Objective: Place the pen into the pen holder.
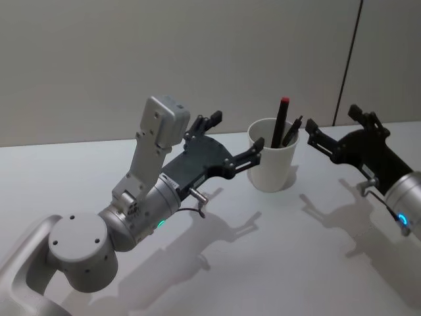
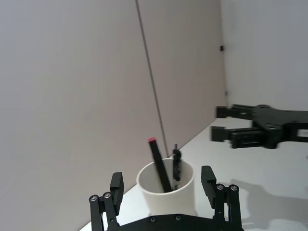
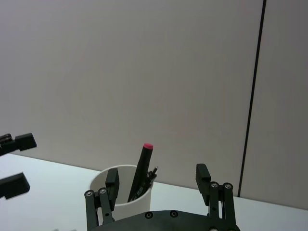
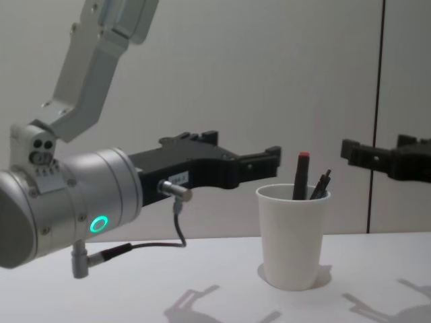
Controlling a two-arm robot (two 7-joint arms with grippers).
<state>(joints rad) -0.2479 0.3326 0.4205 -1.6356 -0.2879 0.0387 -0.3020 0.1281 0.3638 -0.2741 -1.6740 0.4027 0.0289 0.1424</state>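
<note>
White table [image 1: 79, 178]: pen holder [image 1: 272, 164] between left tool [image 1: 234, 141] and right tool [image 1: 332, 126], both wide, empty.

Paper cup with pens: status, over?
Left claw open, empty, beside the cup. Right claw open, empty, opposite side. Red-tipped pen and a black one standing inside. Nothing in the way.

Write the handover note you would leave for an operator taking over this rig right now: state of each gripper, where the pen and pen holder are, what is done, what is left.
Left gripper: open, empty, just left of the pen holder.
Right gripper: open, empty, just right of it.
Pen holder: upright on the white table.
Red-capped pen: standing in the holder, leaning on its rim, beside a second dark pen.
Done: pen is in the holder.
Left: probably only pulling both arms back without knocking the cup.
</note>
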